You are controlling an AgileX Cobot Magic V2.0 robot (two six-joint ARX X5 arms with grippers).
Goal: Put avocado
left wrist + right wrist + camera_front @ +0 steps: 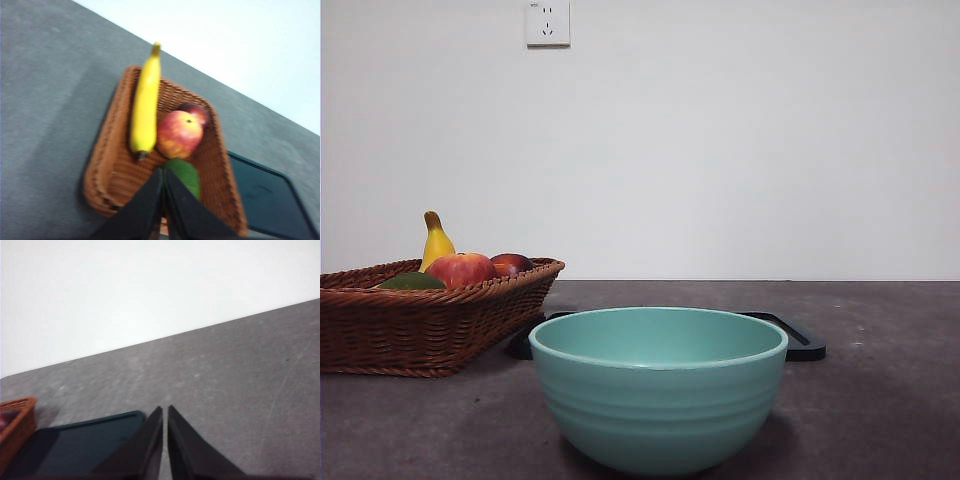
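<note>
Front: avocado (412, 282) sits in the basket (420, 335), no arm showing. Left wrist: my left fingers (163, 172) are pinched narrow, avocado (186, 175) right beside the tips, so that arm's nearer. Right wrist: right fingers (165, 410) narrow too, over bare worktop (240, 390).

Staged robot test setup, lab-like rather than a lived-in home: bare white wall (720, 140) with one white power socket (547, 22), plain dark grey matte counter (880, 400). Few kitchen-type props only: brown woven wicker basket (420, 330) of fruit, teal ceramic bowl (658, 385), flat black tray (798, 340). Black robot jaws show in both wrist views.
</note>
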